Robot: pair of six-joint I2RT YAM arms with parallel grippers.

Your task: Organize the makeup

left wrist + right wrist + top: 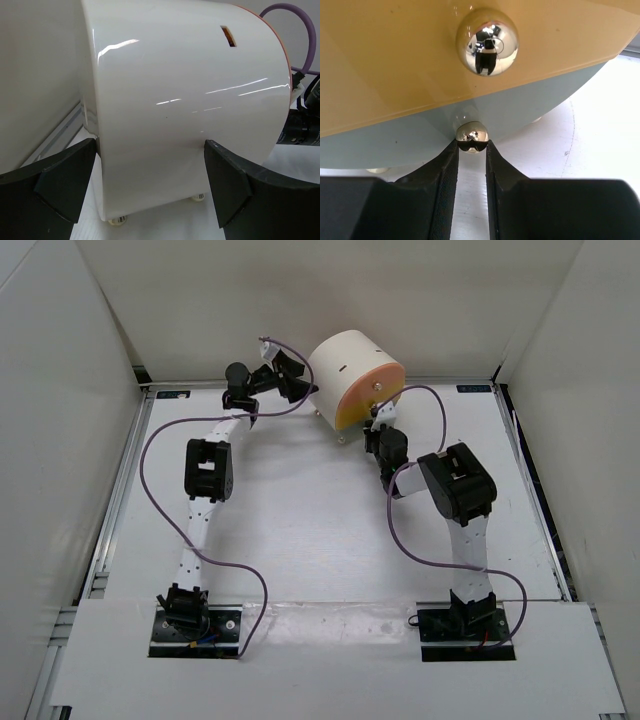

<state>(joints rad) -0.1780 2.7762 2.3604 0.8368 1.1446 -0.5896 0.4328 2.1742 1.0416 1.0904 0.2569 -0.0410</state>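
Observation:
No makeup shows in any view. The cream cylindrical box [352,370] with an orange front stands at the back centre of the table. My left gripper [290,375] is open at the box's left side. In the left wrist view the glossy cream wall [185,100] fills the space just beyond the spread left gripper [150,170]. My right gripper [378,420] is at the box's front. In the right wrist view the right gripper [472,146] is slightly open at the small chrome knob [472,136] of the pale lower drawer [395,140]. A larger chrome knob [487,41] sits on the orange drawer front [395,60] above.
White walls enclose the table [300,530] on the left, back and right, with metal rails along its edges. Purple cables [150,455] loop beside both arms. The box stands on small round feet [118,220].

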